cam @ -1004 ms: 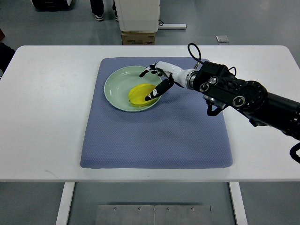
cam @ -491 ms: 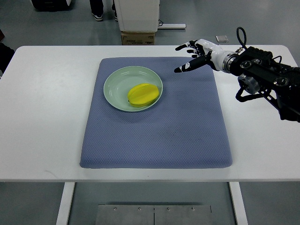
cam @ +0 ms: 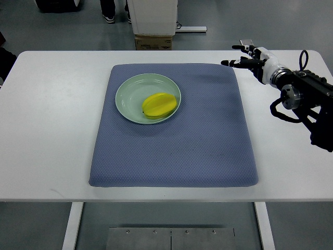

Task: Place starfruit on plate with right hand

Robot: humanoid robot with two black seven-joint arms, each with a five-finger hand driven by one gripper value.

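Observation:
The yellow starfruit [cam: 158, 104] lies inside the pale green plate [cam: 130, 94], toward its right side. The plate rests on the upper left part of the blue-grey mat [cam: 177, 146]. My right hand [cam: 243, 58] hovers over the white table just past the mat's far right corner, well away from the plate. Its fingers are spread and hold nothing. The black right forearm [cam: 307, 99] runs off the right edge. My left arm does not show.
The white table [cam: 47, 130] surrounds the mat on all sides. Beyond its far edge stand a cardboard box [cam: 153, 41] and a white cabinet base [cam: 153, 15] on the floor, with a person's feet [cam: 109, 18] nearby.
My right hand pulled back to the right, from the plate's rim to beyond the mat's far right corner. The starfruit stays in the plate.

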